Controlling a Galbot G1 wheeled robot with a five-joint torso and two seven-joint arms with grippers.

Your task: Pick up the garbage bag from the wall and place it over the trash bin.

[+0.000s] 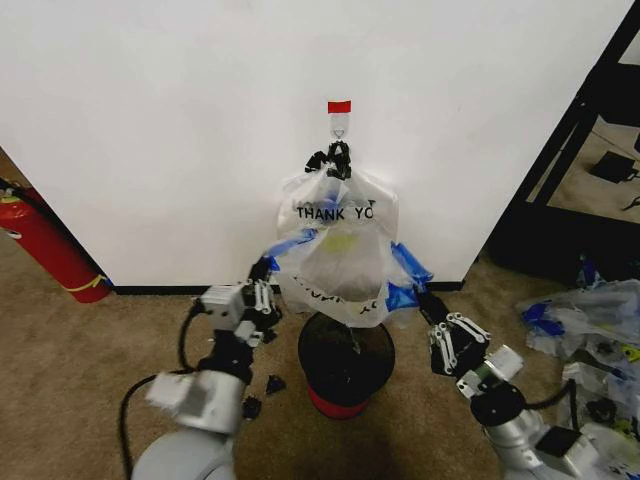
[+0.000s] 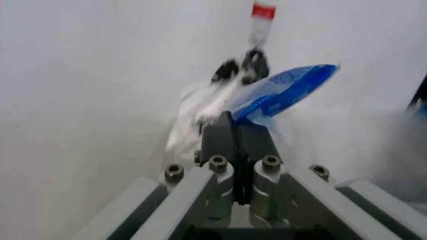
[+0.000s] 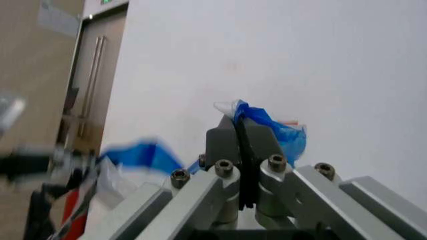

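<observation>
My left hand [image 1: 266, 272] and right hand [image 1: 428, 303] each pinch a blue handle; the bag [image 1: 338, 245] hangs hooked above the bin [image 1: 345, 365], unplaced.

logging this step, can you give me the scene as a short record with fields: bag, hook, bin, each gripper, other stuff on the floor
bag: white "THANK YOU" garbage bag hanging against the wall, above the bin
hook: small metal hook under a red tape strip, bag top looped on it
bin: black mesh trash bin, red base, on the carpet
left gripper: shut on a blue handle strip
right gripper: shut on the other blue strip
floor: fire extinguisher at left, pile of similar bags at right
</observation>
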